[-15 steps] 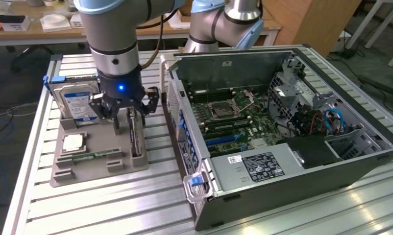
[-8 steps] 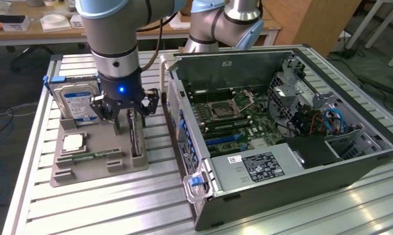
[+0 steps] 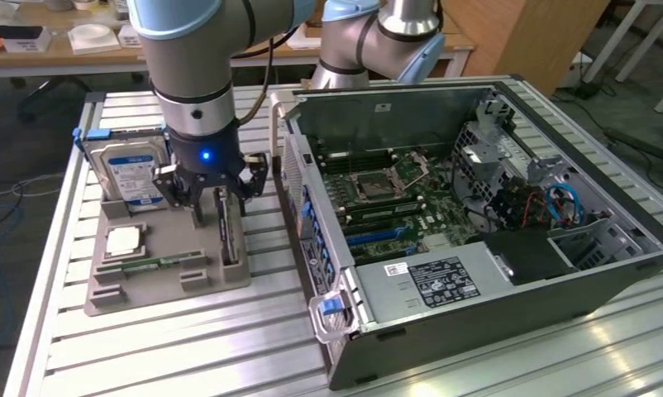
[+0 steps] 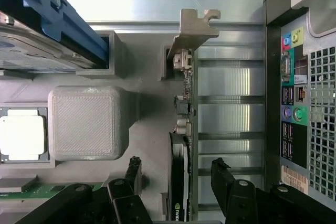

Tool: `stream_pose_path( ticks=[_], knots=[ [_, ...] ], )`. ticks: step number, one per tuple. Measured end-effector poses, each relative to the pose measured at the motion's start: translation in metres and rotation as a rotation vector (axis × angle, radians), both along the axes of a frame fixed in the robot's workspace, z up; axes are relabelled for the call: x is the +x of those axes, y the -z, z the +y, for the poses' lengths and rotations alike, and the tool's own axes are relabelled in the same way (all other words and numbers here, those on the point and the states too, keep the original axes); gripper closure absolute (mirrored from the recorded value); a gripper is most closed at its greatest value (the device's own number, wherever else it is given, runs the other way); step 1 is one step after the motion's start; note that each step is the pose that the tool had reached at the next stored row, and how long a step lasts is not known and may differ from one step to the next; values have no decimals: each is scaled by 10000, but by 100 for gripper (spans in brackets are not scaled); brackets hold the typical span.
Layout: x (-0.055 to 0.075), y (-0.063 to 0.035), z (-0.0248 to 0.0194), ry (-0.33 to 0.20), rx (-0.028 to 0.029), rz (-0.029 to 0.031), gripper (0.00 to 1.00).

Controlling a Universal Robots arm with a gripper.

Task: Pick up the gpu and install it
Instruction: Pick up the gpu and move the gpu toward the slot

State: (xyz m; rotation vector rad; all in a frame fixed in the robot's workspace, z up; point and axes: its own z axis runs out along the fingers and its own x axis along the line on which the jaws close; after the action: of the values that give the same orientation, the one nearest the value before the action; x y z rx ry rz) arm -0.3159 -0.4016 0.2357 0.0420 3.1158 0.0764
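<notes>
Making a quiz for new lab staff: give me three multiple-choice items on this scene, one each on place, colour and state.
1. The gpu stands: A in the tray; B in the computer case; C flat on the table.
2. The hard drive's frame is: A red; B blue; C yellow.
3. The jaws are: A shut on the gpu; B shut on the drive; C open, astride the gpu.
Answers: 1 A, it stands on edge in a tray slot; 2 B, blue plastic wraps the drive; 3 C, gaps show either side.
</notes>
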Motion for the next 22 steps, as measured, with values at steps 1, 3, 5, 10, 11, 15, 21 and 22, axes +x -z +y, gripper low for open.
stream_pose_path(
  ticks=[1,3,5,10,11,15,21,22],
  knots=[
    [0,0,0,0,0,0,35],
    [0,1,0,0,1,-1,35],
    [0,1,0,0,1,-2,35],
    [0,1,0,0,1,-1,49],
    [0,1,0,0,1,-1,49],
    [0,1,0,0,1,-2,67],
    [0,1,0,0,1,-1,74],
    [0,1,0,0,1,-1,74]
  ],
)
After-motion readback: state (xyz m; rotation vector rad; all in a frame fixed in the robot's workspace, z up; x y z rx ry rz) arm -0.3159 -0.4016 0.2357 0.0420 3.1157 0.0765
